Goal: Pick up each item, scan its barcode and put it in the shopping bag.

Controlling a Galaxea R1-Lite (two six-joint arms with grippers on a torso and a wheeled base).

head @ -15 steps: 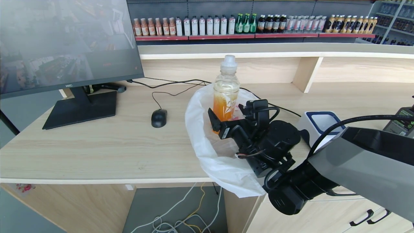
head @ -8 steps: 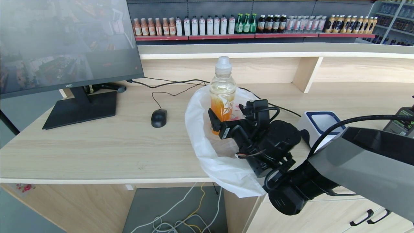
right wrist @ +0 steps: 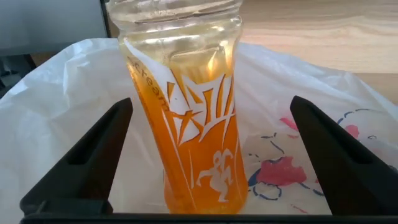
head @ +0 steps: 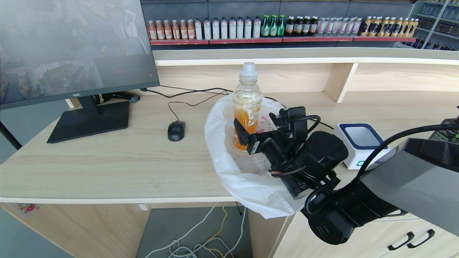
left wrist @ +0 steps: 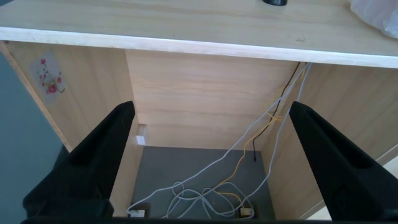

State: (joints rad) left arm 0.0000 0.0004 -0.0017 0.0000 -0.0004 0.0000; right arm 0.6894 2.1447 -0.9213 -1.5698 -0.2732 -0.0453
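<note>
We face a shop counter (head: 107, 161) with drink shelves (head: 287, 27) behind. Our left gripper (left wrist: 211, 106) hangs below its front edge, spread wide and empty, likely parked out of the way. On top, a monitor (head: 71, 46) and a mouse (head: 176, 130) sit at the left. Mid-counter the bag (head: 218, 150) gapes to take goods, and the bottle (head: 246, 107) stands upright inside it. Our right gripper (right wrist: 211, 106) straddles the bottle with fingers apart, gripping nothing, so the bottle looks delivered. The scanner (head: 358, 138) sits near the bag's right, handy for scanning.

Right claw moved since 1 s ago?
Yes. The right claw has shifted slightly toward the robot's right: its arm hid part of the scanner before, and the scanner now shows whole.
</note>
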